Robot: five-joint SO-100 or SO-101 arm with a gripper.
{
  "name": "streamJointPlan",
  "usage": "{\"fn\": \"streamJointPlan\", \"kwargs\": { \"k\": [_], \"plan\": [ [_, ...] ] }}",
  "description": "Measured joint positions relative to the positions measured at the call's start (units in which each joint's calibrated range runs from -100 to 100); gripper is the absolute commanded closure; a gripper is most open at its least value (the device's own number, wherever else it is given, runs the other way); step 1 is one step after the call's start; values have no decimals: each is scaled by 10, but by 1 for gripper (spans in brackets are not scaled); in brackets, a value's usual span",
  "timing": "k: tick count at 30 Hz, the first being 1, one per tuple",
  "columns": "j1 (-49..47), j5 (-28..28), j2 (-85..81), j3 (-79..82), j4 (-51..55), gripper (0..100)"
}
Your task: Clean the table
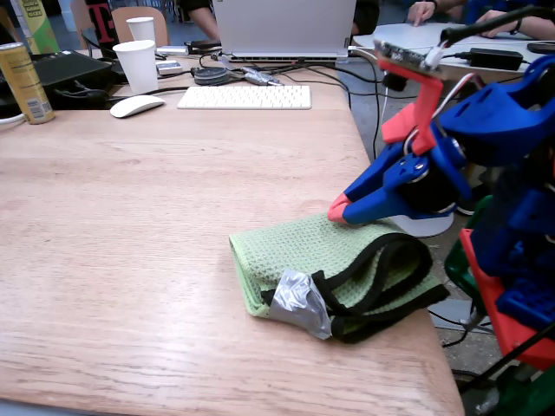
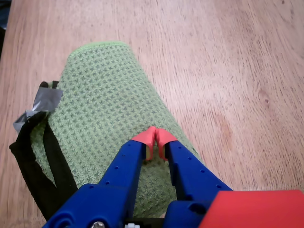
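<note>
The green cloth (image 2: pixel 102 109) runs under the blue fingers, so its near end is hidden in the wrist view. The table (image 1: pixel 130 260) is cut off at the left and bottom edges of the fixed view. The can (image 1: pixel 22 82) carries print too small to read. The people behind the laptop (image 1: pixel 284 28) are cropped at the top edge.

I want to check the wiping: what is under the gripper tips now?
The gripper rests closed on the folded green cloth, which lies on the table. The wood below the cloth is covered.
</note>
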Motion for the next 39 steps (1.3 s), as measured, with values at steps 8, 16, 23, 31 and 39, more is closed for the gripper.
{"fn": "streamJointPlan", "kwargs": {
  "k": [8,16,23,31,39],
  "plan": [
    [0,0,0,0,0,100],
    [0,0,0,0,0,100],
    [0,0,0,0,0,100],
    [-8,0,0,0,0,100],
    [-7,0,0,0,0,100]
  ]
}}
